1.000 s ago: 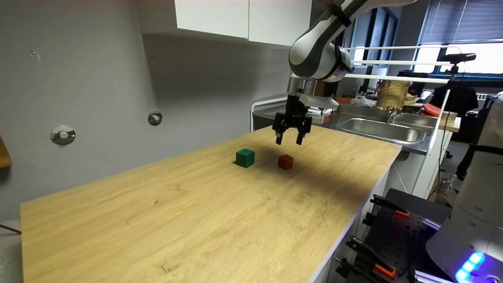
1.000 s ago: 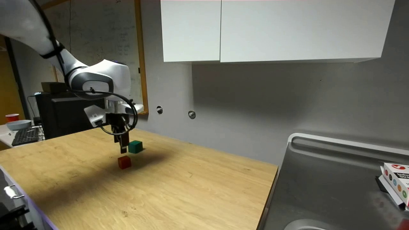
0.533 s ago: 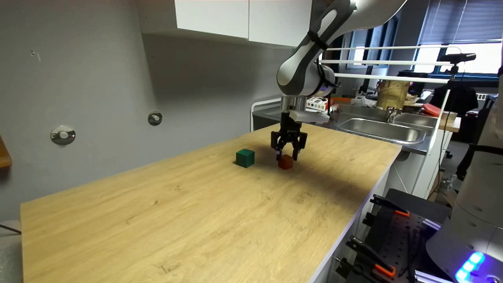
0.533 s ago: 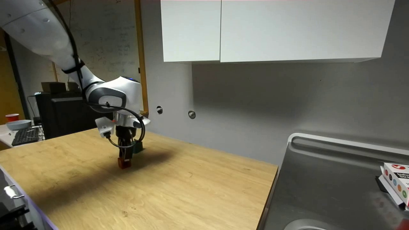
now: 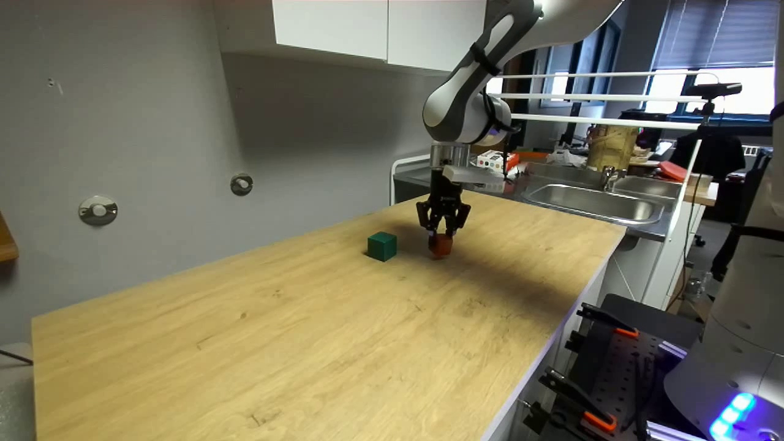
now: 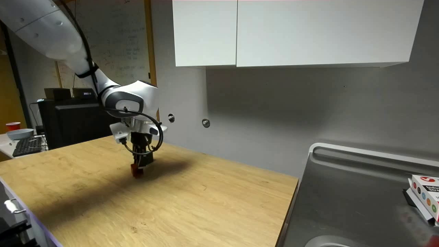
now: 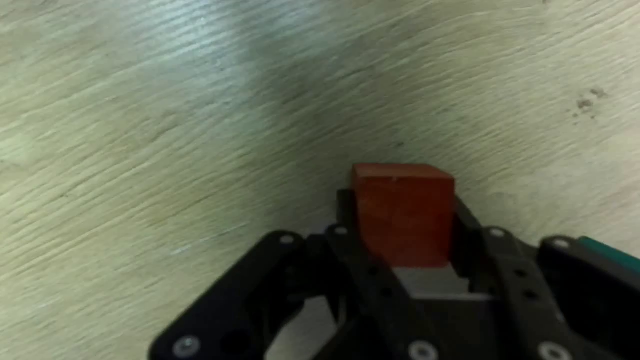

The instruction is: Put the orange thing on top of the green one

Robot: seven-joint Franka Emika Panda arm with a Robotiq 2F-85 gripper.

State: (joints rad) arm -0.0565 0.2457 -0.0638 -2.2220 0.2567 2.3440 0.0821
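Orange cube [image 7: 406, 222] — in hand [image 7: 405, 211] (clasped), green cube [image 5: 382, 246] nearby

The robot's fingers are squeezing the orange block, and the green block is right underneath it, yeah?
Nearly: the green block isn't underneath; it sits off to one side on the tabletop, in an exterior view. The fingers do hold the orange block.

Black pincer [image 5: 441, 236], orange-red cube [image 7: 406, 220], green cube [image 5: 382, 246] – tan, wood-grained tabletop [image 5: 288, 324]

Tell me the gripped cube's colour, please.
The cube is orange-red, best seen in the wrist view.
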